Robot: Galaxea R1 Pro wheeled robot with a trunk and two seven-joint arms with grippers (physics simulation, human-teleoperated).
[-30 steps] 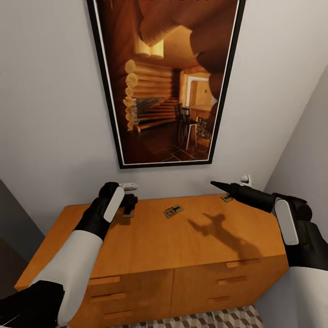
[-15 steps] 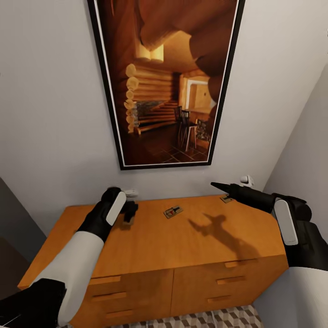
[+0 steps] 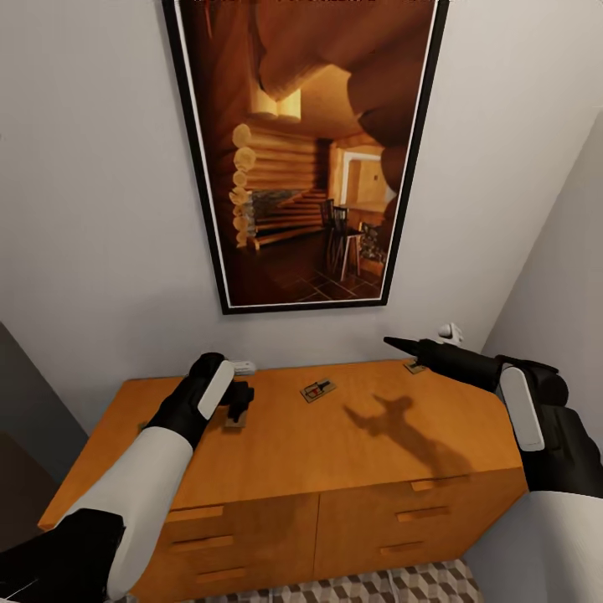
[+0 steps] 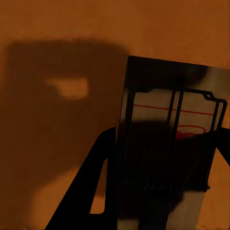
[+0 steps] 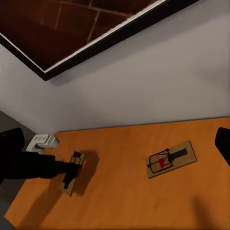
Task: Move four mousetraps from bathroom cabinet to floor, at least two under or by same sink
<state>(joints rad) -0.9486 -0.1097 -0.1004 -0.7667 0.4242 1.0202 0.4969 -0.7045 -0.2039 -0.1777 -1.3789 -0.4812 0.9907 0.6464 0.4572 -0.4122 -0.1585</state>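
I can read no text, label, brand or number anywhere; the mousetrap [image 5: 171, 159] carries just a red mark, not lettering I can make out.

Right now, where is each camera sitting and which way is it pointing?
Head view: high, looking down at the cabinet top and framed picture; both arms show, left gripper over a mousetrap, right gripper raised.
Left wrist view: just above that mousetrap, facing down; dark jaws flank it.
Right wrist view: looks across the cabinet top toward the left gripper.
Shared: the middle mousetrap, in head and right wrist views.
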